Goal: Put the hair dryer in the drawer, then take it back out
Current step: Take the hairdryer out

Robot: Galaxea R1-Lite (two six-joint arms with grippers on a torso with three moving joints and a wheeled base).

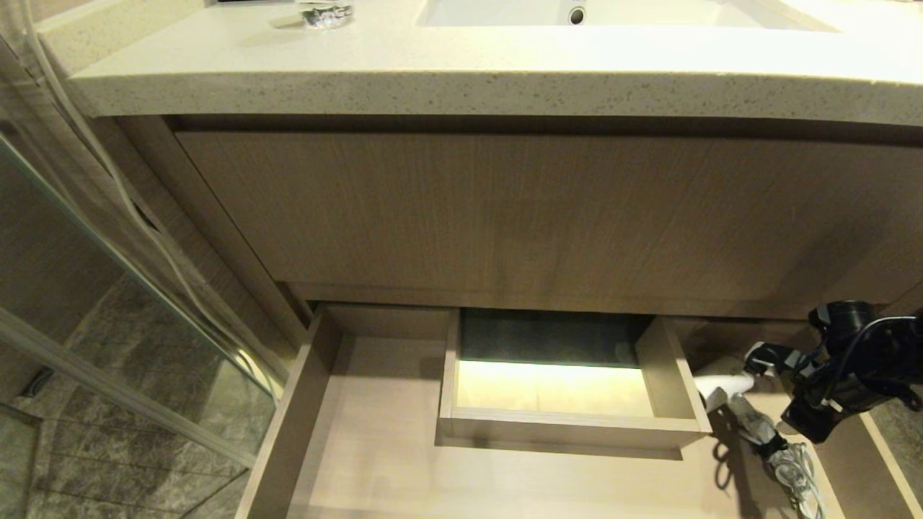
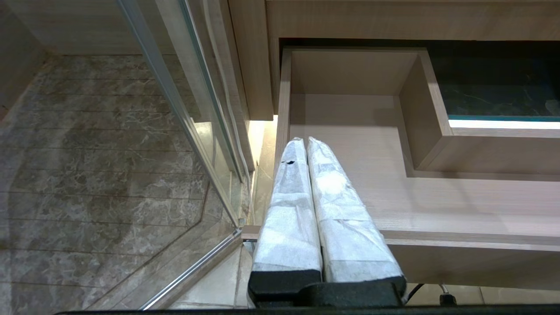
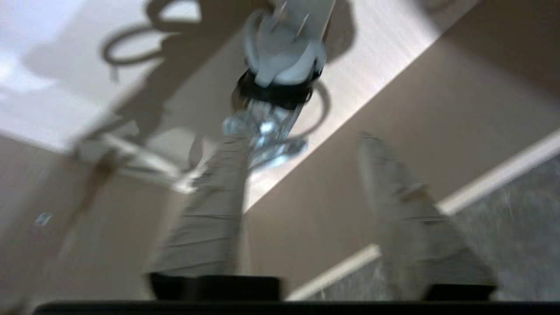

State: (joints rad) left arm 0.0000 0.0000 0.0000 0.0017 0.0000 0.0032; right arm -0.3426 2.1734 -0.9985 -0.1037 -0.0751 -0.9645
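— Hair dryer [image 1: 728,389]? 
— Lying in the right-hand bay of the pulled-out drawer [image 1: 375,461], beside the boxed cut-out [image 1: 570,422]; bundled cord [image 1: 793,468] trailing toward the front.
— Right tool [image 1: 757,358]?
— Hovering over the dryer's handle end, fingers [image 3: 210,218] spread wide, gripping nothing. Probably just let go, or lined up to lift it back out; hard to say which.
— Left tool [image 2: 306,148]?
— Clenched on nothing, parked off the drawer's left corner, out of the way.
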